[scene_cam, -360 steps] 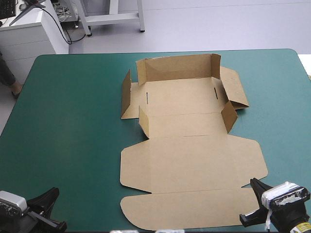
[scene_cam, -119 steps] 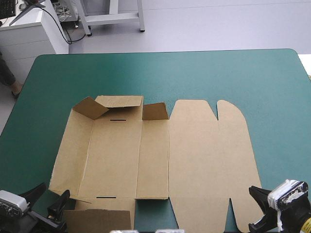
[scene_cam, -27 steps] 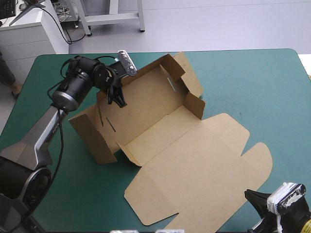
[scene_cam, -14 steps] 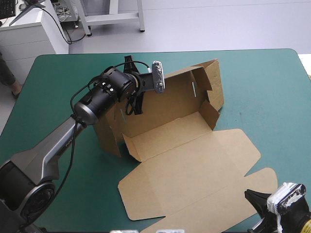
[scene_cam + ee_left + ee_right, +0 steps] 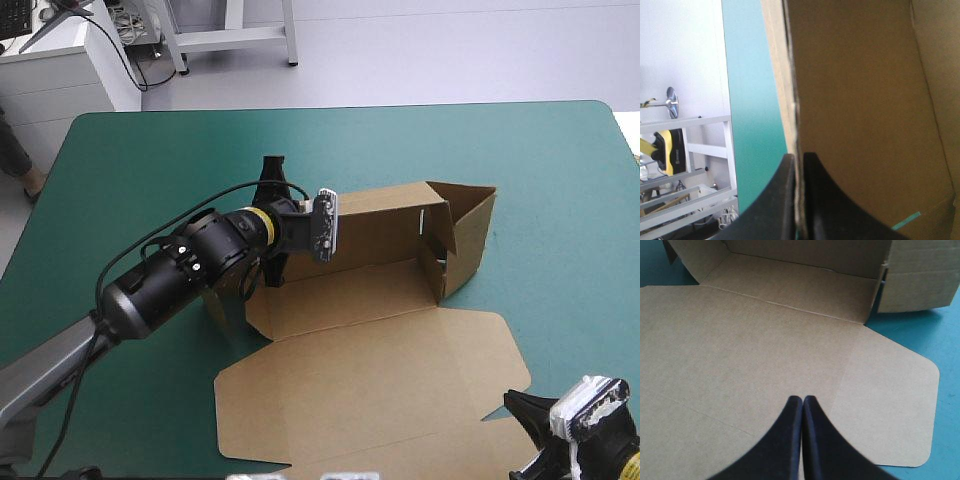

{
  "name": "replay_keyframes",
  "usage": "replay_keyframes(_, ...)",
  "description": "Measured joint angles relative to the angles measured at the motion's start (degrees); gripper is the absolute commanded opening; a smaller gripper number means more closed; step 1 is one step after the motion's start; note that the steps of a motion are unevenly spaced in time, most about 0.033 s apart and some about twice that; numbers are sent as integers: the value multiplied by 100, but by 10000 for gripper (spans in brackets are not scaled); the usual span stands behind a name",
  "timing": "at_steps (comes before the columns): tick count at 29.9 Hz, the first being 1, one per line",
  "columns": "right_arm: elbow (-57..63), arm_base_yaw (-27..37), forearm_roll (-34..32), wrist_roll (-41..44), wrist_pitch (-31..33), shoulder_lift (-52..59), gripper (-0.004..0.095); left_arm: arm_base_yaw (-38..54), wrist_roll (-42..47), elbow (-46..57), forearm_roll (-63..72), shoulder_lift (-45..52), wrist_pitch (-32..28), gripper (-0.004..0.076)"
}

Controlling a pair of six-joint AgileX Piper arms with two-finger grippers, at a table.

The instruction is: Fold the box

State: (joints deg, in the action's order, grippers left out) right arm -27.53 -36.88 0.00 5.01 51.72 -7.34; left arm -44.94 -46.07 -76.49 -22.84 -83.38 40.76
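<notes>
Mid-table, the left gripper (image 5: pixel 799 160) pinches the far wall of the box (image 5: pixel 370 300) upright; keeping it square looks key. The right gripper (image 5: pixel 802 401), fingers together, hovers over the flat lid's near end.

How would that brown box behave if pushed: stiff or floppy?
Probably stiff yet light: the box shows flat panels while the left gripper alone pinches its raised wall. It would likely slide on the smooth teal-green cover.

The high view looks down on the table (image 5: pixel 130 160), the box (image 5: pixel 370 350) mid-frame. Both wrist views face that box closely.
</notes>
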Motion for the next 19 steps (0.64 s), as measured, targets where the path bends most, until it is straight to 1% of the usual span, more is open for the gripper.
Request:
replay_keyframes(3, 0, 0, 0, 0, 0, 0, -17, -47, -11, 363, -7, 371, -174, -8)
replay_keyframes(8, 0, 0, 0, 5, 0, 0, -17, -47, -11, 818, 48, 838, -299, -8)
replay_keyframes(11, 0, 0, 0, 16, 0, 0, -17, -47, -31, 1212, 32, 1055, -672, -8)
replay_keyframes(15, 0, 0, -87, 22, -40, 0, -17, -47, -36, 1850, -322, 1191, -1436, -8)
replay_keyframes(19, 0, 0, -280, 187, -45, 0, -17, -28, 61, 2180, -500, 1249, -1909, -8)
